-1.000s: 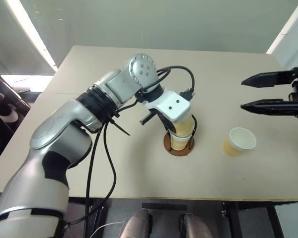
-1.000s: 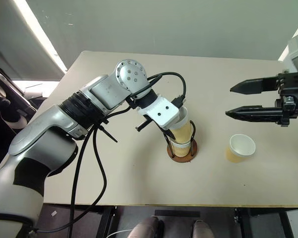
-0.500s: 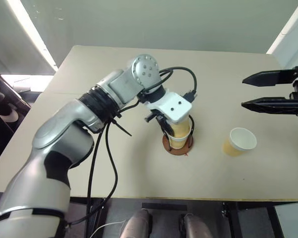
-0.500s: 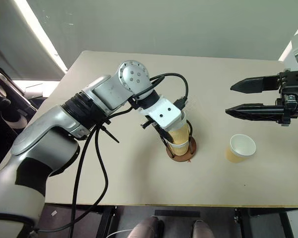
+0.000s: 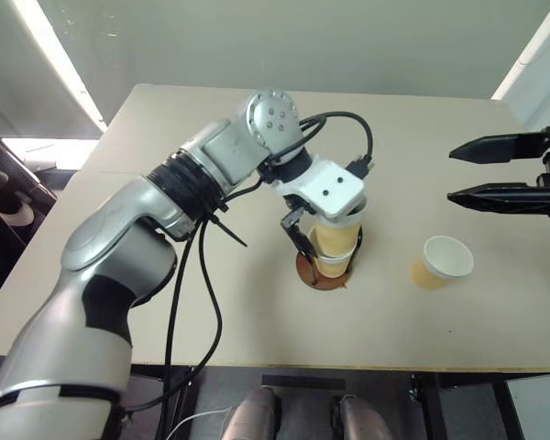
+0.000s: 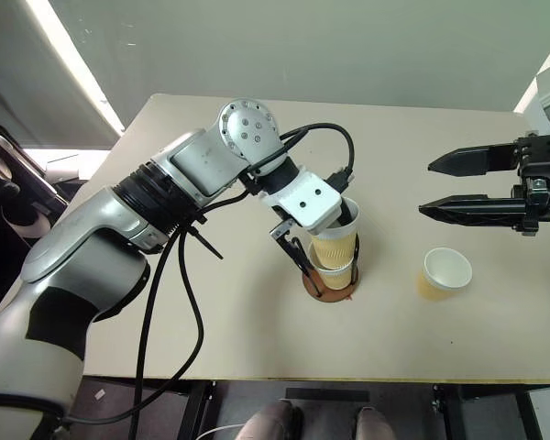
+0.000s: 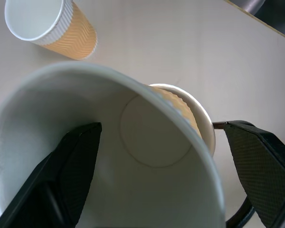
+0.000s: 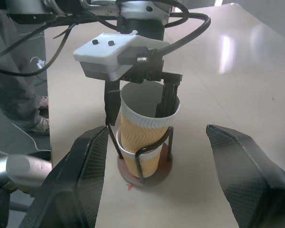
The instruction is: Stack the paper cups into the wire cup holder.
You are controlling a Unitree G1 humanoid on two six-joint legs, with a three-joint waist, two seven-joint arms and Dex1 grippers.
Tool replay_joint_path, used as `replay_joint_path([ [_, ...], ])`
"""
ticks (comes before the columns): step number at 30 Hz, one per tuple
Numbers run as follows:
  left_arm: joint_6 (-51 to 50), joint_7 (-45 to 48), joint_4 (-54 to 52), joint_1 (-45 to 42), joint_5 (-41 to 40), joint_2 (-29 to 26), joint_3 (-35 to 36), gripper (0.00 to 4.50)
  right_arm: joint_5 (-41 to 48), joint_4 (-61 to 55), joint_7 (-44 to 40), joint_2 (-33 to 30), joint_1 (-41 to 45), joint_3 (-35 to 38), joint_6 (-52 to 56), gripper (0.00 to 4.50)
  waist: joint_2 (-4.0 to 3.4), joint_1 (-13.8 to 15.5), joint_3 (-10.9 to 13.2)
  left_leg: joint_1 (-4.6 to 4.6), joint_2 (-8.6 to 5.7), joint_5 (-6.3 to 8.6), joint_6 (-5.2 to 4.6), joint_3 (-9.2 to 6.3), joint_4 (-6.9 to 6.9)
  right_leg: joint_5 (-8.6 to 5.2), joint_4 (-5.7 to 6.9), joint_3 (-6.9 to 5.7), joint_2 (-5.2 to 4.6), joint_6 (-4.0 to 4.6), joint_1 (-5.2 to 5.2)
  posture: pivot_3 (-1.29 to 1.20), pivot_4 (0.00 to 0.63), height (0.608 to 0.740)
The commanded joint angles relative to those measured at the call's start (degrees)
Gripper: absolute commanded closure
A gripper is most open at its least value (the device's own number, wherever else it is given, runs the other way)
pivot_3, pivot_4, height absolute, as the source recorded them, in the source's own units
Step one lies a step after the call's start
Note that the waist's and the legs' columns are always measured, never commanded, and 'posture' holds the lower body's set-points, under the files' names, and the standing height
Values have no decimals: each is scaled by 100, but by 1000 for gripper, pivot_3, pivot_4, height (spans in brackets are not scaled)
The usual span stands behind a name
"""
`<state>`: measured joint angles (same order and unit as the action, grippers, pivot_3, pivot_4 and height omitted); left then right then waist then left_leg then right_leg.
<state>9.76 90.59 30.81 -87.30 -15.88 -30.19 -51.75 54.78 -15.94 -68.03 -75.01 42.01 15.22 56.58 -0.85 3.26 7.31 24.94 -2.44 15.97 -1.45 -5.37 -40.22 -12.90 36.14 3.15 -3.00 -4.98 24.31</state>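
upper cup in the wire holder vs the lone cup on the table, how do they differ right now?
The upper cup is nested in another cup inside the wire cup holder; the loose cup stands alone on the table.
The upper cup leans in the stack; the loose cup stands upright.
The open left gripper has one finger inside the upper cup; the open right gripper hovers clear of the loose cup.
Both are tan with white insides.

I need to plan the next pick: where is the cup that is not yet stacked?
In the eye views the loose paper cup stands upright on the table, on the robot's right, beside the wire cup holder and below the open right gripper.
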Motion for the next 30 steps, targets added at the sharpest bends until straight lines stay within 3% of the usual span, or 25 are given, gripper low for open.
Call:
replay_joint_path([
  [1, -10, 191, -15, -204, -101, -29, 110, 14, 1, -31, -20, -124, 33, 297, -81, 1105, 0, 0, 0, 0, 0, 0, 0, 0, 0, 0, 0, 0, 0, 0, 0, 0, 150, 740],
  [30, -200, 191, -539, -472, -1007, -638, -500, 14, -90, 7, -48, -169, 99, 161, -91, 1105, 0, 0, 0, 0, -1, 0, 0, 0, -1, 0, -2, 0, -1, 0, 0, 0, 150, 740],
])
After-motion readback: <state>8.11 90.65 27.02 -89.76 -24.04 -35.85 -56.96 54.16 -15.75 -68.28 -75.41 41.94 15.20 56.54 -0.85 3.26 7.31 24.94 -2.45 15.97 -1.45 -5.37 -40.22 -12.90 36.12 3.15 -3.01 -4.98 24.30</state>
